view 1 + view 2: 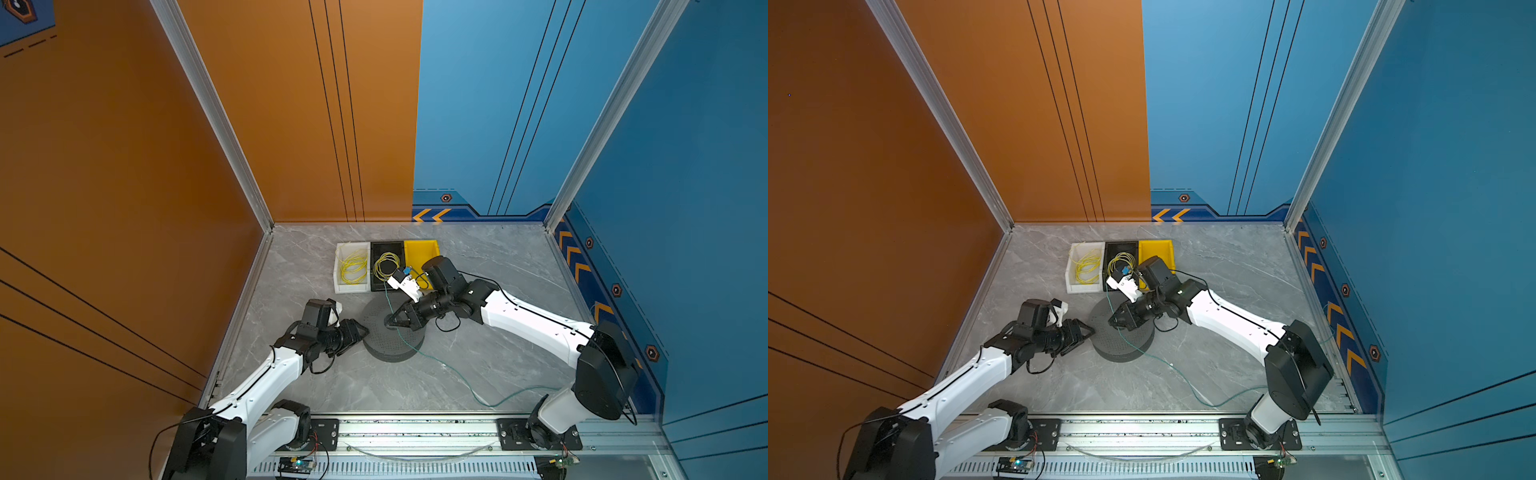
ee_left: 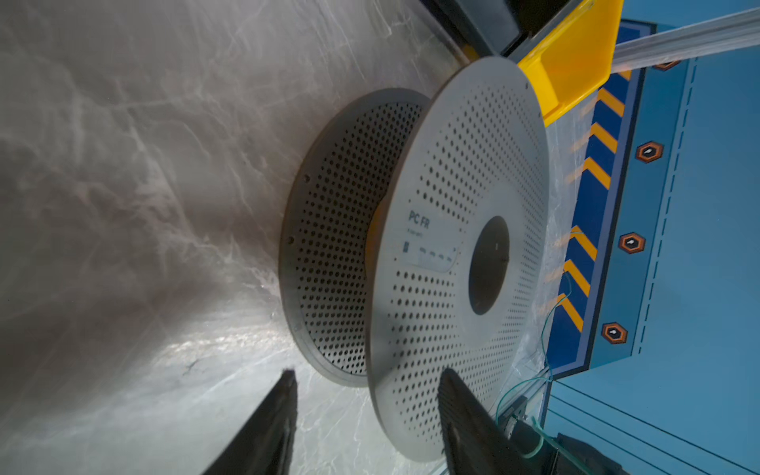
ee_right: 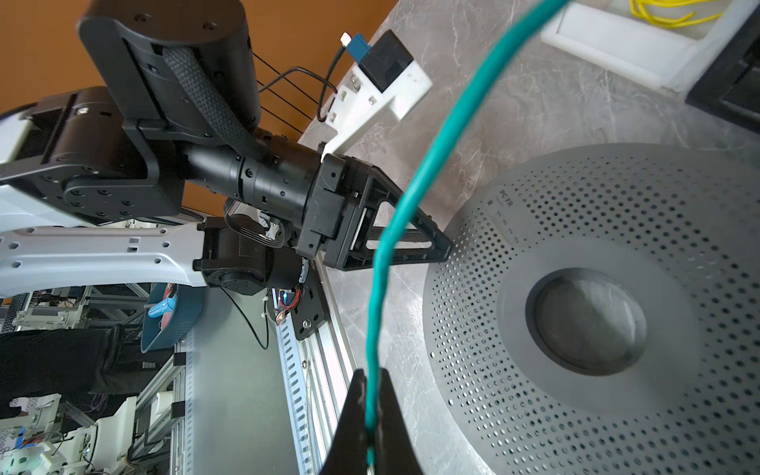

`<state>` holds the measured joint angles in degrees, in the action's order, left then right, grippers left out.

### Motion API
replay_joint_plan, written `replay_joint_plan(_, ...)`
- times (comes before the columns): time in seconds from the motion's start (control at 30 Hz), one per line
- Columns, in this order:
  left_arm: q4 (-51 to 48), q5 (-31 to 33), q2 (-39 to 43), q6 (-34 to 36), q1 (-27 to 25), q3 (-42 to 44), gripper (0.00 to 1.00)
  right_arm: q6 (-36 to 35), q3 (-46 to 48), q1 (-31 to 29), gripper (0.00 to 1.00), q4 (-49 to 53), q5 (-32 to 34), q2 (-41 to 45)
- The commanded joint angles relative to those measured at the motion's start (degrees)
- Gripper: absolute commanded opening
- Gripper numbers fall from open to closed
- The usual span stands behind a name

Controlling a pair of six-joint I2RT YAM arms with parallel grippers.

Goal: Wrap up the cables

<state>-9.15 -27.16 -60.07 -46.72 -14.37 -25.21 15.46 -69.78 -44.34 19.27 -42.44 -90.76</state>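
Observation:
A grey perforated spool [image 1: 380, 334] [image 1: 1121, 343] lies flat mid-table. The teal-green cable [image 1: 469, 386] [image 1: 1187, 386] rises near the trays, passes down over the spool's top and trails across the table to the front right. My right gripper [image 1: 390, 322] [image 3: 372, 372] is shut on the cable [image 3: 411, 197] just above the spool [image 3: 575, 230], near its hub hole. My left gripper [image 1: 365, 331] [image 2: 368, 376] is open at the spool's left edge. The upper flange's rim [image 2: 452, 164] lies between its fingers, with a wide gap on one side.
Behind the spool stand a white tray [image 1: 353, 289] of yellow wire coils, a black tray [image 1: 386, 249] with another yellow coil, and a yellow bin [image 1: 419, 249]. An aluminium rail [image 1: 415, 432] runs along the front edge. Walls close in on the left, back and right.

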Motion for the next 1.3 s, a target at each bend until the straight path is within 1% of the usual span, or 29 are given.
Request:
replay_joint_plan(0.0, 10.16, -2.28, -0.59, -3.11, 1.32, 3.20, 0.55, 0.01, 0.17, -0.39, 0.00, -0.90, 0.41, 0.59)
replay_joint_plan(0.07, 13.35, -3.65, -1.87, -3.42, 1.55, 3.89, 0.54, 0.03, -0.08, -0.49, 0.00, -0.83, 0.67, 0.35)
replay_joint_plan(0.2, 18.49, -6.55, -5.99, -4.01, 1.81, 4.01, 0.48, 0.05, -0.87, -0.94, 0.00, -0.81, 1.13, -0.24)
replay_joint_plan(0.3, 23.74, -8.11, -8.46, -5.49, 1.72, 4.75, 0.46, 0.03, -1.21, -1.16, 0.00, -0.73, 1.28, -0.30)
replay_joint_plan(0.53, 27.49, -10.38, -12.42, -6.26, 1.57, 4.93, 0.34, 0.03, -1.16, -1.27, 0.00, -0.79, 2.08, -0.12)
replay_joint_plan(0.67, 31.18, -11.97, -15.74, -7.55, 1.43, 5.49, 0.29, 0.00, -1.30, -1.24, 0.00, -0.80, 2.09, -0.21)
replay_joint_plan(0.7, 31.42, -11.97, -16.17, -7.68, 1.33, 5.52, 0.26, -0.05, -1.37, -1.22, 0.00, -0.69, 2.23, -0.16)
replay_joint_plan(0.83, 31.56, -11.77, -15.61, -8.35, 1.37, 5.83, 0.01, -0.08, -1.35, -1.19, 0.00, -0.54, 2.79, 0.70)
replay_joint_plan(0.97, 31.52, -11.89, -13.20, -10.45, 1.76, 6.46, 0.00, -0.08, -0.64, -0.82, 0.00, -0.33, 3.34, 2.12)
replay_joint_plan(1.03, 29.44, -11.63, -11.17, -11.77, 1.45, 5.79, 0.00, -0.08, -0.01, -0.33, 0.00, 0.26, 4.13, 3.22)
replay_joint_plan(1.07, 26.91, -11.07, -9.70, -11.84, 1.10, 4.85, 0.00, -0.17, 0.41, 0.03, 0.00, 0.59, 4.56, 3.82)
replay_joint_plan(1.1, 22.29, -9.62, -7.50, -11.35, 0.52, 3.08, 0.00, -0.17, 0.87, 0.54, 0.00, 0.87, 4.92, 4.58)
replay_joint_plan(1.13, 16.85, -7.88, -5.46, -9.80, -0.27, 0.60, 0.00, -0.17, 1.27, 1.00, 0.00, 1.15, 5.06, 5.36)
replay_joint_plan(1.17, 7.69, -4.02, -2.95, -6.50, -1.58, -3.89, 0.00, -0.21, 2.08, 1.65, 0.00, 1.60, 5.32, 6.45)
replay_joint_plan(1.23, -7.54, 2.94, -0.96, -1.07, -3.98, -12.45, 0.00, -0.49, 3.37, 2.79, 0.00, 2.05, 5.43, 8.44)
replay_joint_plan(1.27, -12.49, 5.33, -0.92, 0.85, -4.96, -16.12, 0.00, -0.54, 4.03, 3.22, 0.00, 2.00, 5.52, 9.26)
